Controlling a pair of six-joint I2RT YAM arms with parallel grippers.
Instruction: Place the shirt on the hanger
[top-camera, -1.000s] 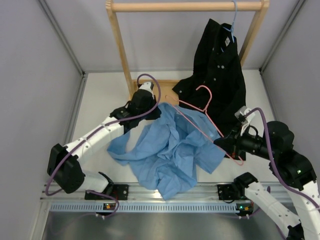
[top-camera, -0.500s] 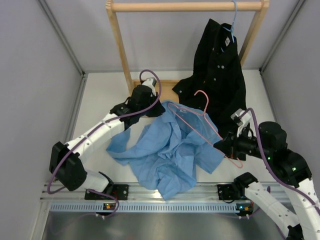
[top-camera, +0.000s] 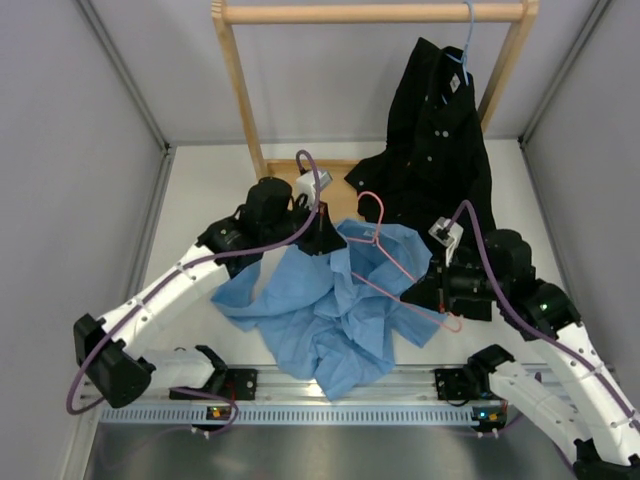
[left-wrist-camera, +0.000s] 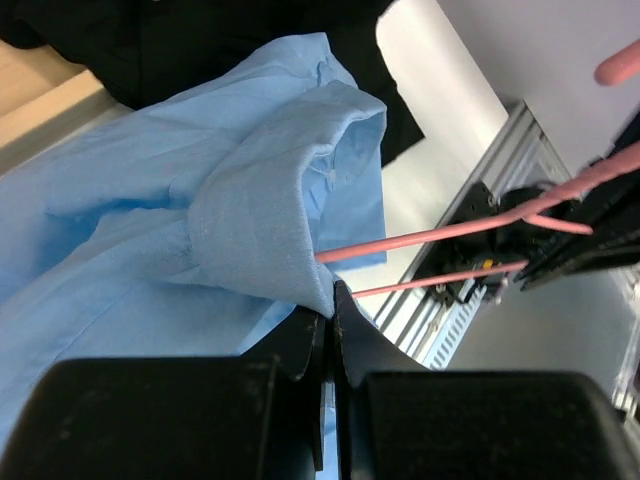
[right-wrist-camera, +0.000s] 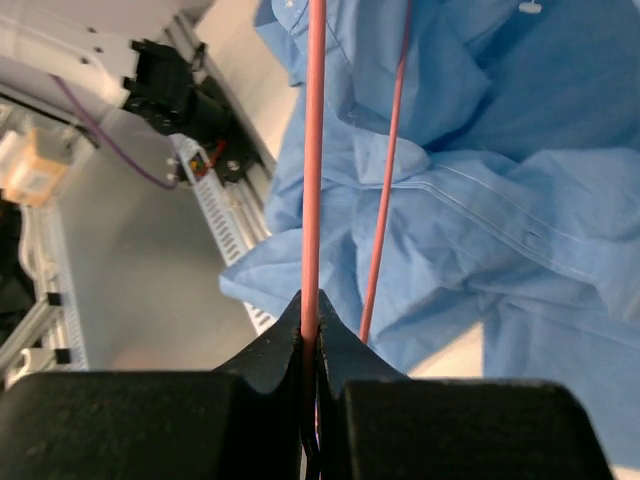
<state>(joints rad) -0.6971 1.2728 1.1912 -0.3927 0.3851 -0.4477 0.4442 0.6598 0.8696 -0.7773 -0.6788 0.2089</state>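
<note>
Around the middle of the desk, the left gripper (left-wrist-camera: 328, 300) is pinched shut on what looks like a collar fold of the shirt (top-camera: 330, 305), holding it open so the hanger (right-wrist-camera: 313, 150), its wire clamped in the right gripper (right-wrist-camera: 309, 318), can thread inside.

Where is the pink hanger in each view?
Top external: hanger centre-right, lying over the shirt.
Left wrist: right half, two wires running out from the shirt fold.
Right wrist: centre, vertical wire shut in the right gripper.
Shared landmark: the shirt.
</note>
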